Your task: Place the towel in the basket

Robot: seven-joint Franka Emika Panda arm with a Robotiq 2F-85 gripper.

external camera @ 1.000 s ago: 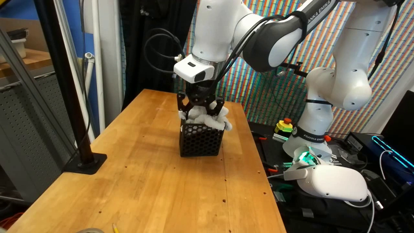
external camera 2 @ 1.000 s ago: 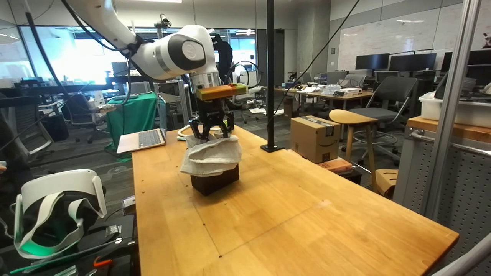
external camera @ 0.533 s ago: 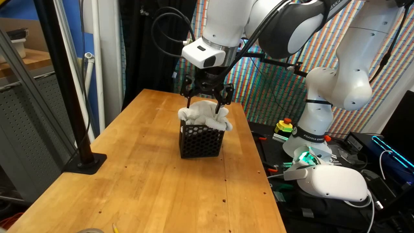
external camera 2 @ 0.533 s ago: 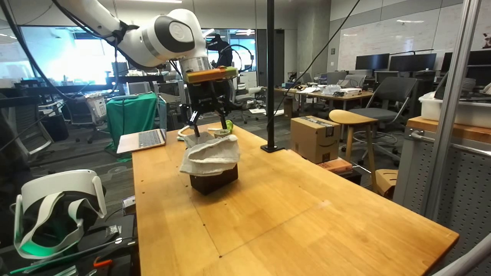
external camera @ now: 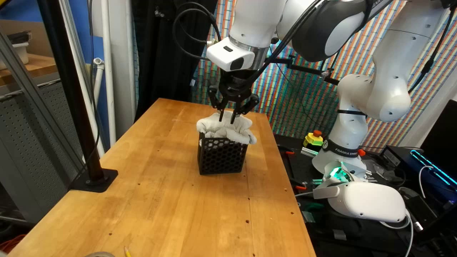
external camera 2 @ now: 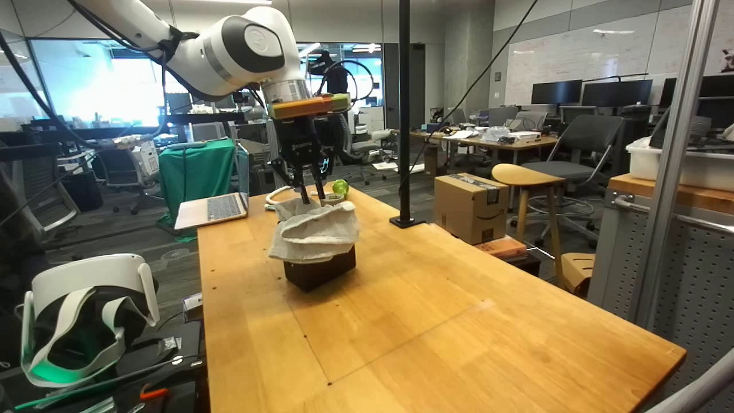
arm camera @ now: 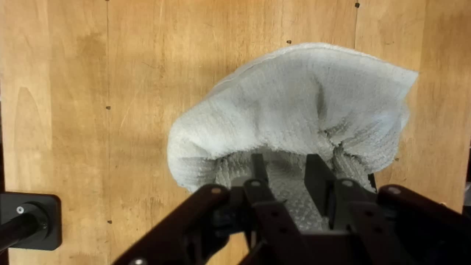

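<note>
Looks like the black two-fingered end effector [external camera: 226, 121] has just let go. A second ago its jaws were down in the folds; then they spread wide and lifted, and now they've come back in to a fairly narrow gap, nothing pinched between them as far as I can see. Can't tell if the tips are fully clear of the cloth though.

Meanwhile the cream-white, fuzzy cloth towel [arm camera: 279, 103] didn't come up with it. It's sitting bunched in the top of the black cube-shaped basket [external camera: 222, 157] with honeycomb-mesh sides, upright on the light-brown wooden counter [external camera: 167, 160]. I'd call the placing basically done, with just backing away left, unless someone wants it pushed deeper.

Because yeah, it's not exactly tucked in lol. The wrist view shows a shadowy hollow in the middle, a thick puffy roll curving along one side of it, and a pointed corner sticking out over the counter. In an exterior view the towel [external camera 2: 315, 235] hangs a big creased flap down outside the basket, hiding the upper part of that side. Seems soft and floppy, so my guess is the overhang stays put if nothing snags it.
</note>
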